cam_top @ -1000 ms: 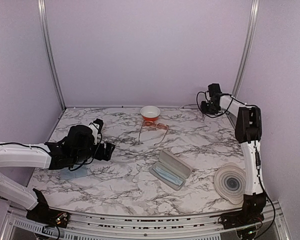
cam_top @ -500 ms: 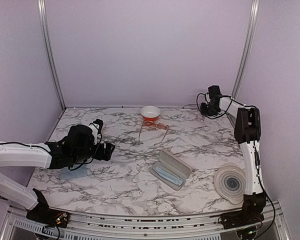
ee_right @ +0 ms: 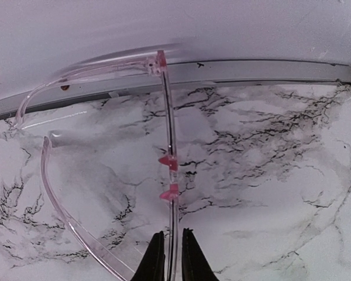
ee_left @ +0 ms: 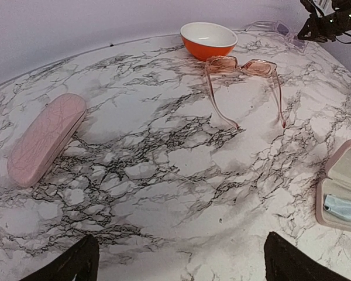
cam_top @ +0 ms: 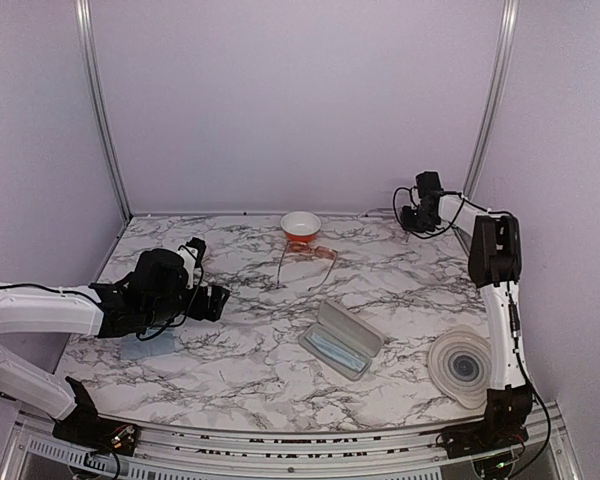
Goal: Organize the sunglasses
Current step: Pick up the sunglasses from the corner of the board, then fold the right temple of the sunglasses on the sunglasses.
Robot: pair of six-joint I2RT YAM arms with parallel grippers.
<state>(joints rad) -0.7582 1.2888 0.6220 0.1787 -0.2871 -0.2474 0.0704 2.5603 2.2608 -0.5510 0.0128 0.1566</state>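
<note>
Here | table point(cam_top: 250, 355): black-veined white marble, tinted sunglasses point(ee_left: 259, 68) on it | walls point(cam_top: 300, 100): lilac

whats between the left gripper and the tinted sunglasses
Nothing: bare table from the left gripper to the tinted sunglasses, in the left wrist view.

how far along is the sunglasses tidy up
Barely started. Done: nothing is packed; the open case holds only a blue cloth. In hand: the right tool is pinched on the pale sunglasses by the table's back edge. Left: the tinted sunglasses lie unfolded beside the orange bowl, the pink case is shut, and the left tool hangs open and empty.
</note>
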